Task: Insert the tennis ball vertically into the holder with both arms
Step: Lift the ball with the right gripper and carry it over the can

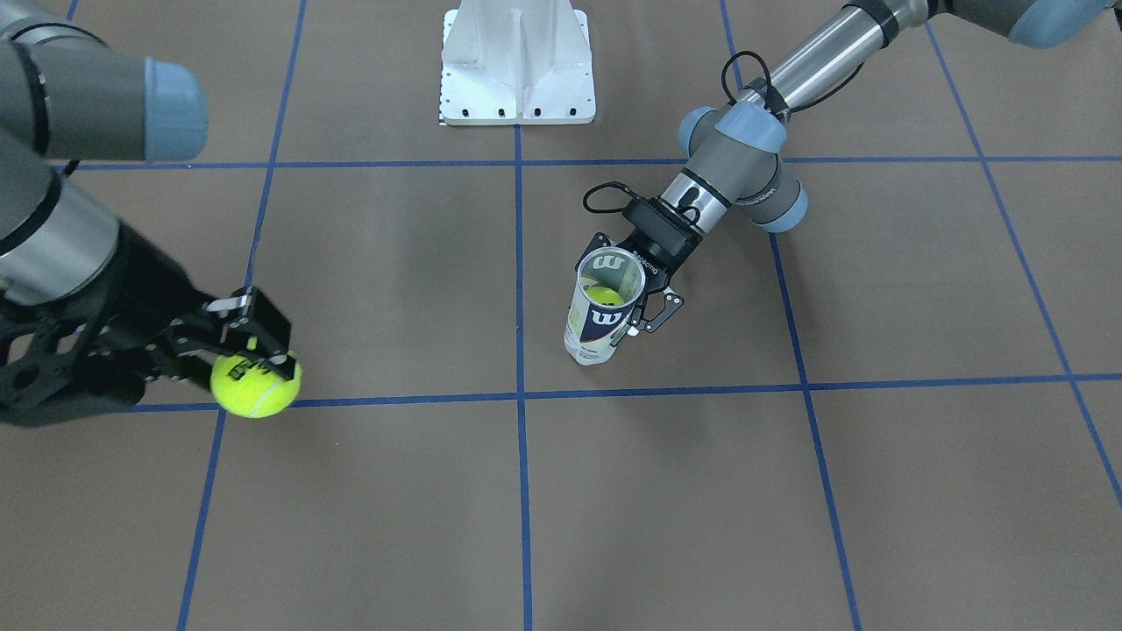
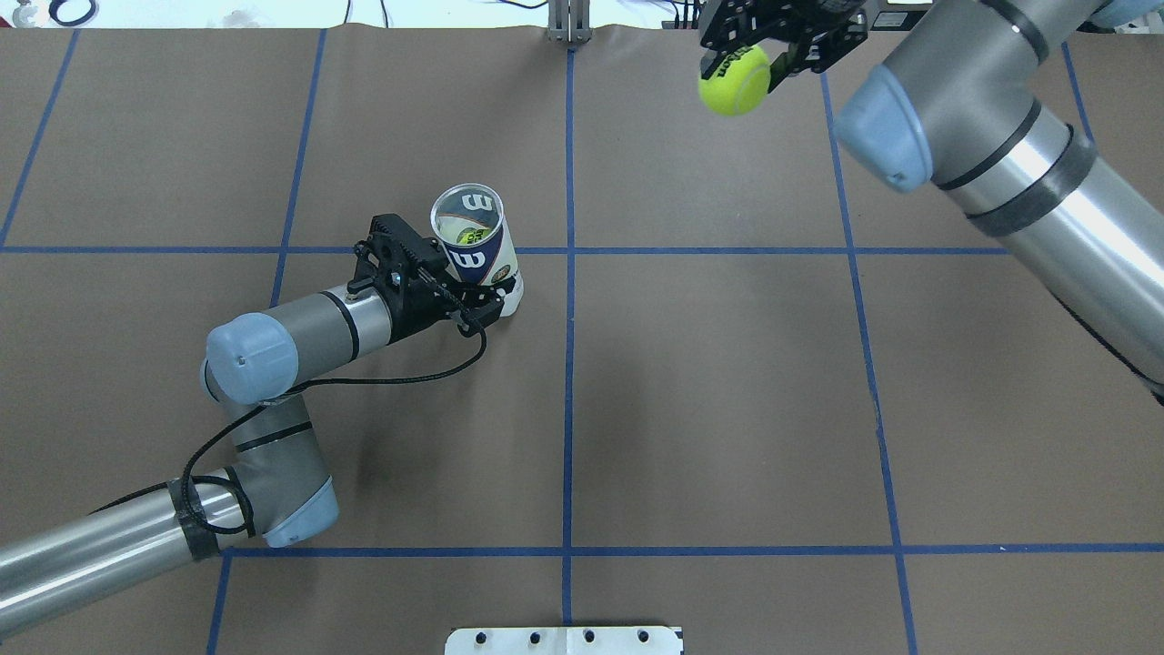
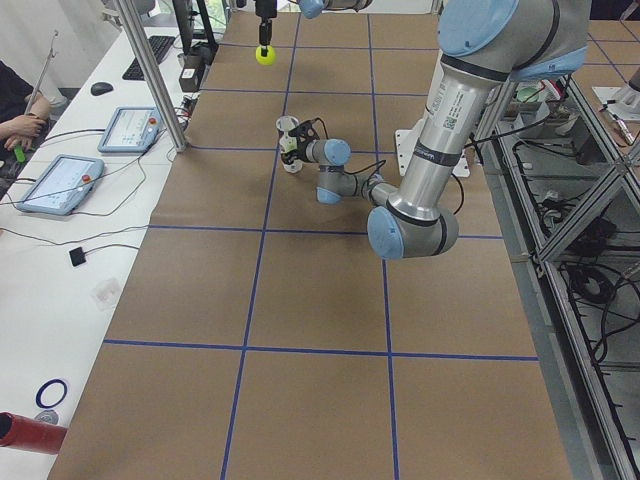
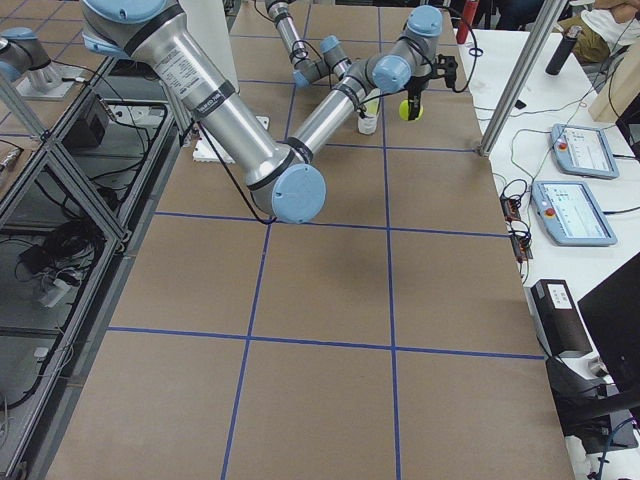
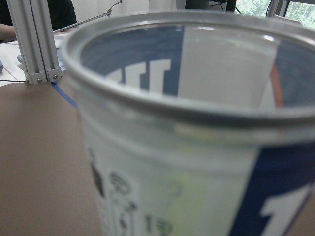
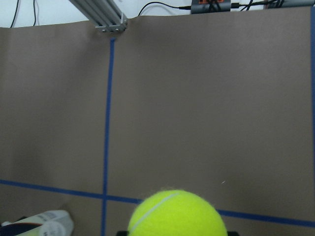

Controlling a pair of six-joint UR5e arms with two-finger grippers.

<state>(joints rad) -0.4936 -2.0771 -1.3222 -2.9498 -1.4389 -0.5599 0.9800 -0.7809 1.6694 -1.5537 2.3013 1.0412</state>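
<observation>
Overhead exterior: right fingers [image 2: 712, 45] clamp the ball [image 2: 734, 82], at 2 o'clock from the upright tube [image 2: 479, 247], seemingly pinched by left fingers [image 2: 477, 310].

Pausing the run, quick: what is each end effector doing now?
Left end effector: shut on the clear plastic tennis-ball tube.
Right end effector: shut on the yellow tennis ball.

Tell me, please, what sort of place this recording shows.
Probably a robotics lab workcell: the left arm and right arm reach over a table gridded with blue tape, an aluminium frame post stands at its edge, and touchscreen pendants lie on a side desk.
</observation>
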